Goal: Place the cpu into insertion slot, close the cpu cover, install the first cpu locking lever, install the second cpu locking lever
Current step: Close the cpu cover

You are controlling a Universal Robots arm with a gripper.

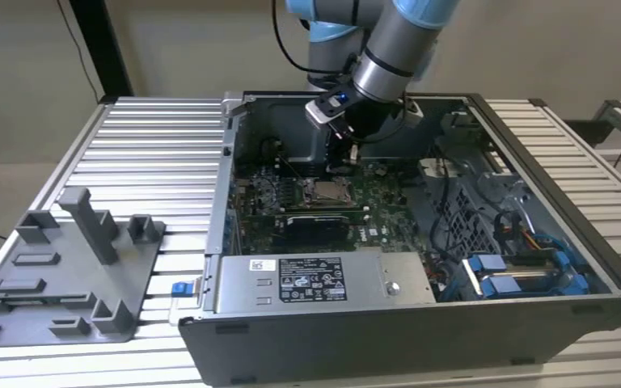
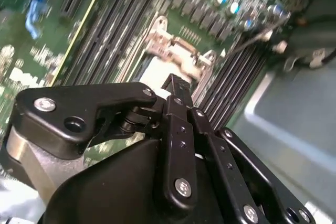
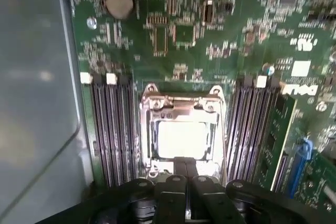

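Gripper (image 3: 185,165) fingers pinched together, nothing between them, tip over the near edge of the cpu cover (image 3: 181,106). Just ahead of the tip, the cpu (image 3: 181,139) sits in the insertion slot (image 3: 145,150) under the lowered cover. Closed tip probably suits pushing, not grasping.

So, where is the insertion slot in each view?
Exterior view: insertion slot on the board, near the end effector.
First wrist view: insertion slot beyond the end effector, between memory slots.
Second wrist view: insertion slot beyond the end effector, at a slant.
Shared landmark: the end effector.
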